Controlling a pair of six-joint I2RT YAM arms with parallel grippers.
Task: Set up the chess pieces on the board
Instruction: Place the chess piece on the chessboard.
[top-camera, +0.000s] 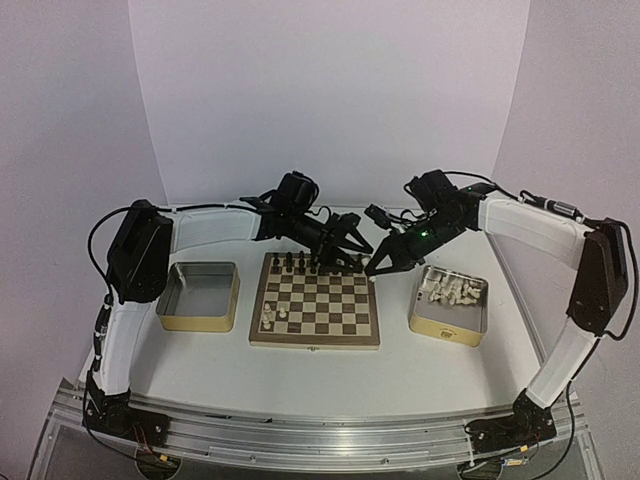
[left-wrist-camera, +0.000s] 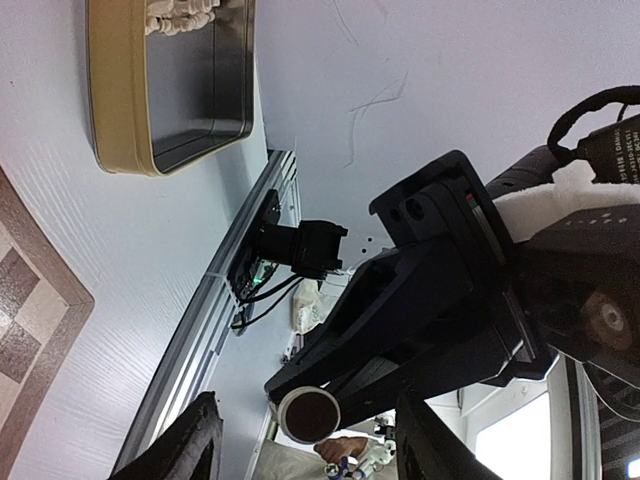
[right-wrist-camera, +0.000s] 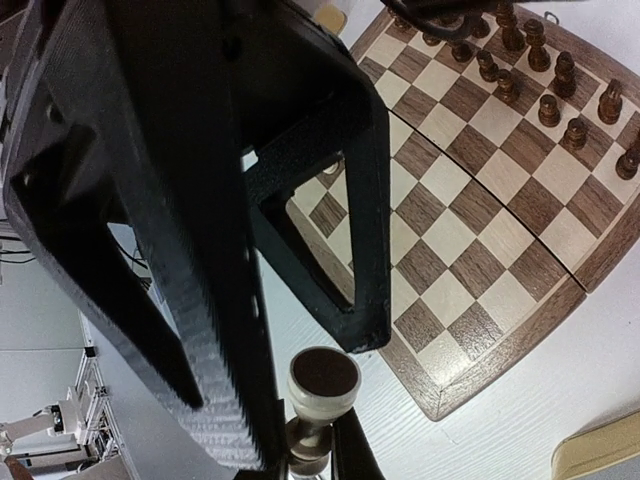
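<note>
My right gripper (top-camera: 380, 266) (right-wrist-camera: 322, 452) is shut on a cream-white chess piece (right-wrist-camera: 323, 378), held base-up with its dark felt base showing, just off the board's back right corner. My left gripper (top-camera: 352, 254) (left-wrist-camera: 308, 408) is open, with its fingers on either side of that piece (left-wrist-camera: 308, 415) and apart from it. The wooden board (top-camera: 315, 343) (right-wrist-camera: 480, 230) carries dark pieces (top-camera: 300, 262) (right-wrist-camera: 540, 90) in its back rows. A few cream pieces (top-camera: 275, 316) stand near its front left. More cream pieces (top-camera: 450, 290) (left-wrist-camera: 180, 15) lie in the right tin (top-camera: 445, 330).
An empty yellow-sided tin (top-camera: 200, 322) stands left of the board. The right tin's wall (left-wrist-camera: 115, 90) and a board corner (left-wrist-camera: 30, 300) show in the left wrist view. Both arms crowd the board's back right corner. The aluminium rail (top-camera: 320, 435) runs along the near edge.
</note>
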